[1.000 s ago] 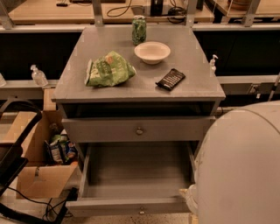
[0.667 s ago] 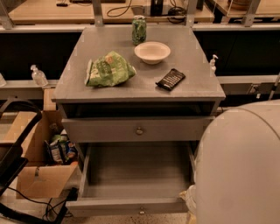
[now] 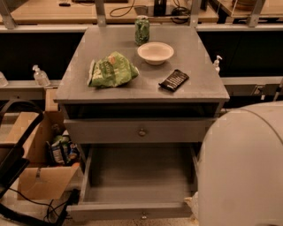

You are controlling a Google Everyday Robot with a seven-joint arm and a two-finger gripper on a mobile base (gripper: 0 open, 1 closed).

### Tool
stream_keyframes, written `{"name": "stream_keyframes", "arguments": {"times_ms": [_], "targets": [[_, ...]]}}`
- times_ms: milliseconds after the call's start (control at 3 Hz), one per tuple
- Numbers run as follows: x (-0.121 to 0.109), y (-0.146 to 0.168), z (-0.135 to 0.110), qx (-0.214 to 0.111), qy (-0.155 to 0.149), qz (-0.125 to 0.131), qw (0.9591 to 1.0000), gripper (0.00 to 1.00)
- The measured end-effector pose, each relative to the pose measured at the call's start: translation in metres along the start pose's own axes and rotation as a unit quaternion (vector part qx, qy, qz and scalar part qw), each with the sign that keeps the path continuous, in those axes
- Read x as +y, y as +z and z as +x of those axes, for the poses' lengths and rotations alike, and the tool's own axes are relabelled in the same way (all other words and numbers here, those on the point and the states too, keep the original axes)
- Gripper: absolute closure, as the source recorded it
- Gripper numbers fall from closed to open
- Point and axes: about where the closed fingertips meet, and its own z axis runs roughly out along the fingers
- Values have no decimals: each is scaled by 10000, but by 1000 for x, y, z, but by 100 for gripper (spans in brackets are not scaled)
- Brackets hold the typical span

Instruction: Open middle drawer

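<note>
Below the tabletop (image 3: 146, 86) front edge, the middle drawer (image 3: 142, 131) sits shut; gripper mostly out of view, grip impossible to tell.

Probably a lab or workshop: wooden workbenches (image 3: 48, 12) with cables (image 3: 125, 9) beyond the counter's (image 3: 84, 88) far edge, pump bottles (image 3: 40, 76) and a cardboard box (image 3: 44, 182) off its left edge.
</note>
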Motion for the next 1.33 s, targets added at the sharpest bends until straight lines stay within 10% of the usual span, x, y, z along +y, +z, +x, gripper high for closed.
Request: {"name": "stream_keyframes", "arguments": {"times_ms": [1333], "targets": [[-2, 0, 0, 0, 0, 0, 10000, 100]]}}
